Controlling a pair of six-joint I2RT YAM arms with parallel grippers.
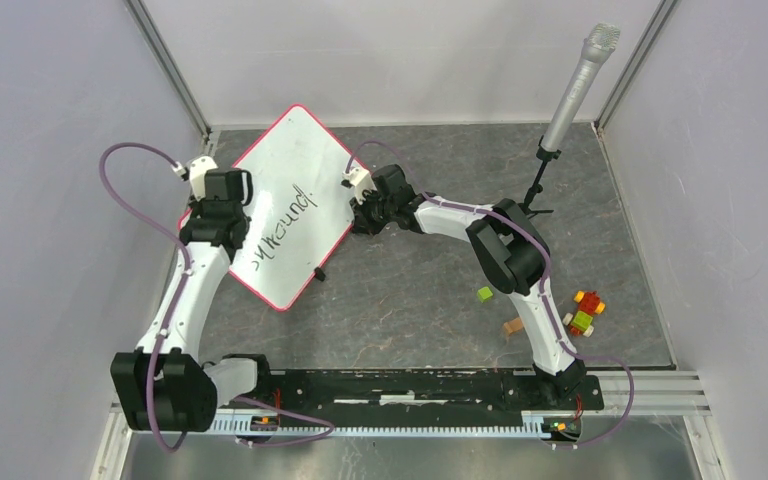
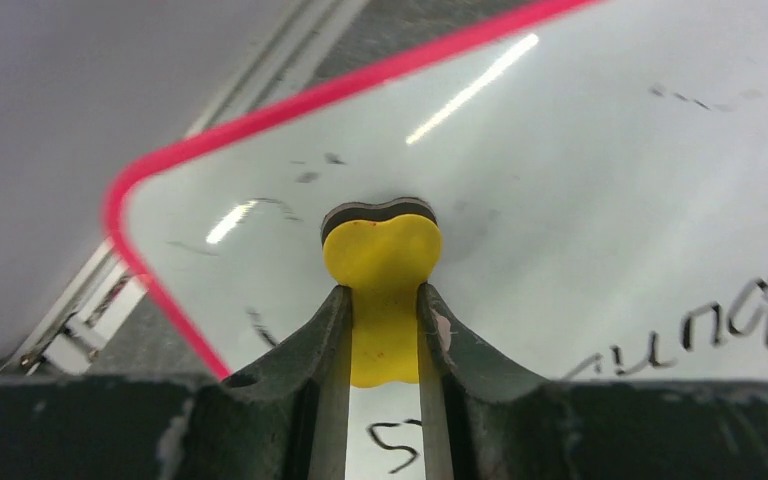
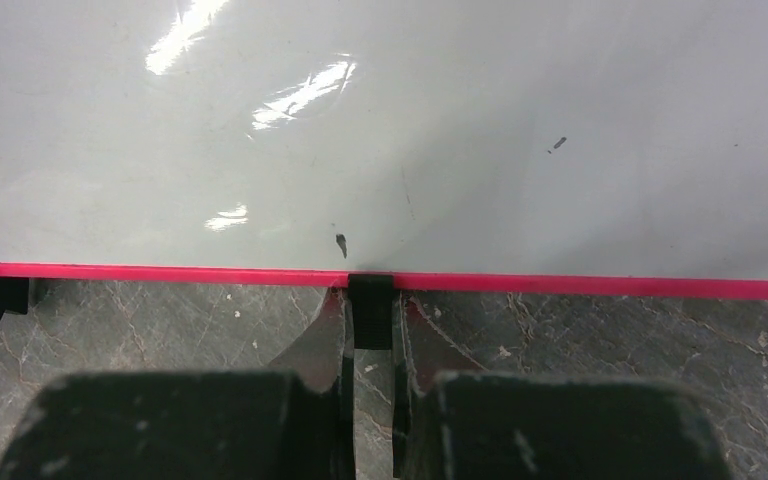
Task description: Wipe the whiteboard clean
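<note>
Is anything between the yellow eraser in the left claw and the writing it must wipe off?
Nothing visible does. The left gripper holds the yellow eraser over bare whiteboard beside the handwriting; the right gripper pinches a black clip at the rim.

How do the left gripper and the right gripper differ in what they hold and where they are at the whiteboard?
The left gripper is shut on a yellow eraser; the right gripper is shut on a black clip at the whiteboard rim. The left gripper is over the board's face, beside the writing; the right gripper is outside it, at the edge. Both are closed on something.
</note>
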